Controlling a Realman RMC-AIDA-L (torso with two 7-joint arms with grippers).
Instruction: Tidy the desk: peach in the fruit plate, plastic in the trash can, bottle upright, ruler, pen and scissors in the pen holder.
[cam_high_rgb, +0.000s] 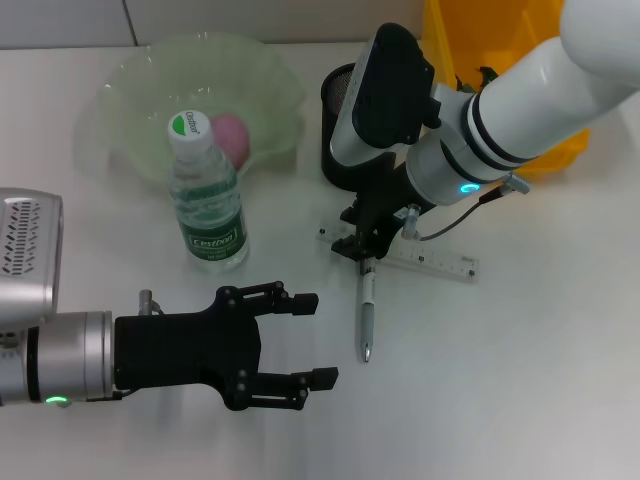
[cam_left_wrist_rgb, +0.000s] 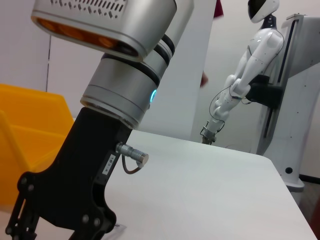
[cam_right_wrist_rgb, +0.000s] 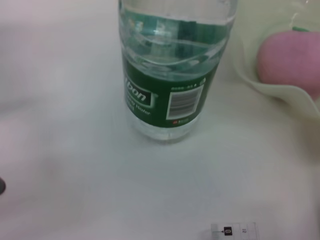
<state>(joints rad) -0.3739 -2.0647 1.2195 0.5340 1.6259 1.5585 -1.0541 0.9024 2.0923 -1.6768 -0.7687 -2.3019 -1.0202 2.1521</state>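
The work surface is a white desk (cam_high_rgb: 520, 400), smooth and plain. In the left wrist view, the far edge of the desk shows, and behind it a pale wall and a white humanoid robot (cam_left_wrist_rgb: 245, 75) on a stand.

The front right part of the desk is bare. At the back right a yellow bin (cam_high_rgb: 455, 40) stands just behind the right arm.

The bottle (cam_high_rgb: 205, 195) stands upright with its white cap on, just in front of the fruit plate (cam_high_rgb: 120, 100). This plate is a pale green glass bowl at the back left, and the pink peach (cam_high_rgb: 232, 135) lies inside it. The black mesh pen holder (cam_high_rgb: 340, 110) stands at the back middle, partly hidden by the right arm. The clear ruler (cam_high_rgb: 440, 262) lies flat in front of the holder. The pen (cam_high_rgb: 366, 315) lies across its near edge and points toward the robot.

The right gripper (cam_high_rgb: 362, 240) hangs low over the upper end of the pen, where the pen meets the ruler. Its fingers stand close to the pen, but one cannot tell if they pinch it. The left gripper (cam_high_rgb: 310, 340) hovers at the front left, holding nothing, with its fingers spread apart. It is near the bottle and the tip of the pen.
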